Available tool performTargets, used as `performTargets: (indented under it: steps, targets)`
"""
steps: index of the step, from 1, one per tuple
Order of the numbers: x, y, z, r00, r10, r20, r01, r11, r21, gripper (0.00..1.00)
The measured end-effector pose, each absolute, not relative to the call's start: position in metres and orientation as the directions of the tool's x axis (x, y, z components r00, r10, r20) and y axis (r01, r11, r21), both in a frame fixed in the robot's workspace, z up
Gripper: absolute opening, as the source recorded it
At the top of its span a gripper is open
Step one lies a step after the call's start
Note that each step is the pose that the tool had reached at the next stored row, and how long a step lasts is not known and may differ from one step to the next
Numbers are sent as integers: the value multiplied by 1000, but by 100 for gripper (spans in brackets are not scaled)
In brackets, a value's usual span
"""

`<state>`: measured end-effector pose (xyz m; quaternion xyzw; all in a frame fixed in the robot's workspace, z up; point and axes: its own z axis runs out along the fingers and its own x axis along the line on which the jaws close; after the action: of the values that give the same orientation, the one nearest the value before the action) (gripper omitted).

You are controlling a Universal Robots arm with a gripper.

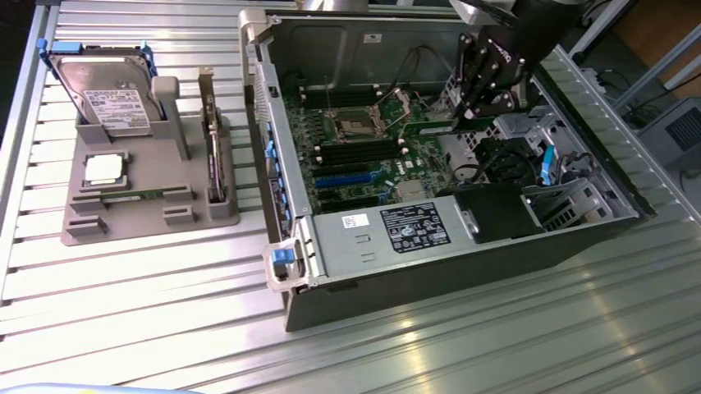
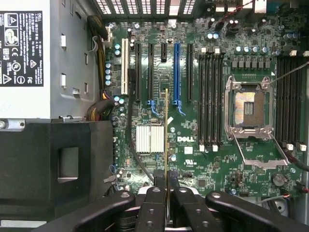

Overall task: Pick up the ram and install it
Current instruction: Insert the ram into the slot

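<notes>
Hand [image 2: 166,182] clamps ram [image 2: 166,130] edge-on over motherboard [image 2: 217,164] near blue slot [image 2: 176,72].

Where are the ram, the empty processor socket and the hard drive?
ram [image 2: 167,140]: wrist view, middle of its thin edge.
processor socket [image 2: 247,107]: wrist view, centre of its bare contacts.
hard drive [image 1: 107,97]: exterior view, middle of its labelled face.

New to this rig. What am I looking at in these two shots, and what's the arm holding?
One robot arm with a gripper works inside an open computer case on a metal table. The exterior view comes from a camera off the arm; the wrist view, from a camera on the arm, looks past the fingers onto the motherboard. The gripper is shut on the ram, a thin green stick, seen edge-on over the board. Beside the case, a grey holder carries a hard drive, a processor chip and an expansion card.
</notes>
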<state>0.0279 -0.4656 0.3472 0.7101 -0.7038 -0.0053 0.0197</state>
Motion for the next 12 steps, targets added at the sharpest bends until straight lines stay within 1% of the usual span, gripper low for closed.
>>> performTargets:
  steps: [12]
  targets:
    - [28,-466,326,9,-1000,20,-999,-8,35,13]
